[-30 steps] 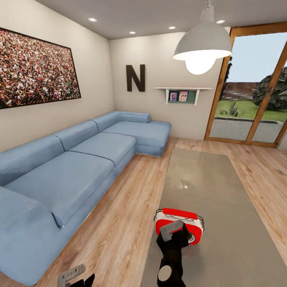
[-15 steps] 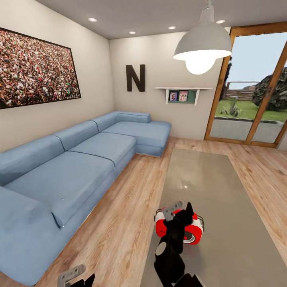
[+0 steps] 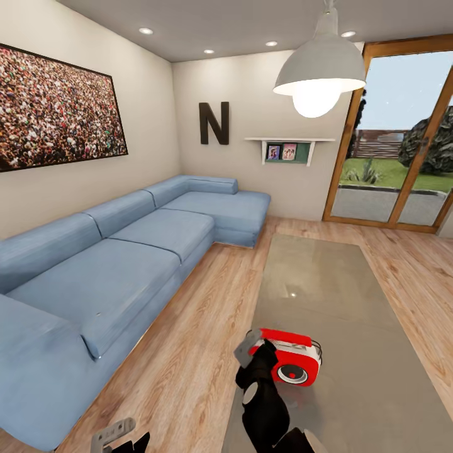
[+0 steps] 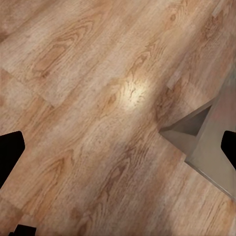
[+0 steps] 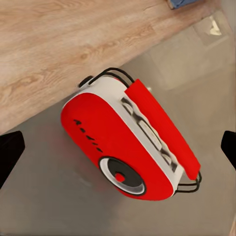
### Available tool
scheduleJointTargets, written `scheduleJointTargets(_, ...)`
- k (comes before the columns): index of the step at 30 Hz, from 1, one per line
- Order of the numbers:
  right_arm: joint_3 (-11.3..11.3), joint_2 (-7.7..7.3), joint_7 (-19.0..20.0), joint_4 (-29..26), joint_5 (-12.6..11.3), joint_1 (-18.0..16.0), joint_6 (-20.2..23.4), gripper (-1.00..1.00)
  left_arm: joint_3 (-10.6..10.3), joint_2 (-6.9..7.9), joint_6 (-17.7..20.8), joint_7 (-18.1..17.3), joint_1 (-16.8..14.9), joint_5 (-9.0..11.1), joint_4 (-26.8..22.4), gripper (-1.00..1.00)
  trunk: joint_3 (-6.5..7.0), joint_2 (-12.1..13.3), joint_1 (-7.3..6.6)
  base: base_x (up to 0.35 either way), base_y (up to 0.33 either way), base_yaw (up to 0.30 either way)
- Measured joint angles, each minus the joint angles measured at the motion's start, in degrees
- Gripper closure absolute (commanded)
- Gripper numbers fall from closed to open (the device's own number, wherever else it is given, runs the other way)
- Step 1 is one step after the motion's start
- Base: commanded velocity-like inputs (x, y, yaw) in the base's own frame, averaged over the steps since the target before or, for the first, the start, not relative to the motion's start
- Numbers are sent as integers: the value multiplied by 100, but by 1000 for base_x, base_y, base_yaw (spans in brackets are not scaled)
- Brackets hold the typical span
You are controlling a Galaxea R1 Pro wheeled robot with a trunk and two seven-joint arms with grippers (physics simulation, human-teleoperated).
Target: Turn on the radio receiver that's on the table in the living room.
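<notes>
The red radio receiver stands upright near the front left corner of the glossy grey-beige table, its round dark dial facing me. My right gripper hovers at the radio's left end, open and holding nothing. In the right wrist view the radio lies between the two black fingertips, which stand far apart and clear of it. My left gripper hangs low at the left over the wood floor, open, its black fingertips wide apart.
A long blue L-shaped sofa runs along the left wall, with a strip of plank floor between it and the table. The table's corner is near the left gripper. A white pendant lamp hangs above; glass doors at right.
My right gripper has swung from in front of the radio, over its top, to its left end, uncovering the dial. The radio and the left arm have stayed put.
</notes>
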Motion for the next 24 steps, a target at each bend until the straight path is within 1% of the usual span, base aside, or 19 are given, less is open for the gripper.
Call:
scheduleJointTargets(3,10,-1,62,9,47,-4,-23,-100,0,-1,0,0,0,0,0,-100,0,0,0,0,0,0)
scheduleJointTargets(10,-16,-8,89,12,47,-5,-28,-100,0,-2,0,0,0,0,0,-100,0,0,0,0,0,0)
scheduleJointTargets(12,-19,-35,94,12,62,0,-32,-100,0,-9,0,0,0,0,0,-100,0,0,0,0,0,0)
scheduleJointTargets(15,-24,-117,186,12,79,1,-35,-100,0,-14,0,0,0,0,0,-100,0,0,0,0,0,0)
scheduleJointTargets(17,-60,-243,476,4,96,-3,-41,-100,0,-16,0,0,0,0,0,-100,0,0,0,0,0,0)
scheduleJointTargets(18,-209,-347,787,-1,138,-6,-46,-100,0,-16,0,0,1,0,0,-100,0,0,0,0,0,0)
scheduleJointTargets(19,-307,-409,964,-2,176,-19,-49,-100,0,-16,0,0,0,0,2,-100,0,0,0,0,0,0)
scheduleJointTargets(21,-437,-556,1352,-4,349,-101,-58,-100,-1,-16,0,0,0,0,6,-100,0,0,0,0,0,0)
scheduleJointTargets(22,-457,-600,1471,-4,404,-140,-60,-100,-1,-16,0,0,2,0,7,-100,0,0,0,0,0,0)
scheduleJointTargets(23,-490,-729,1861,1,574,-258,-79,-100,-3,-16,0,0,1,0,8,-100,0,0,0,0,0,0)
scheduleJointTargets(24,-516,-825,2264,6,704,-362,-117,-100,-2,-18,0,0,3,0,9,-100,0,0,0,0,0,0)
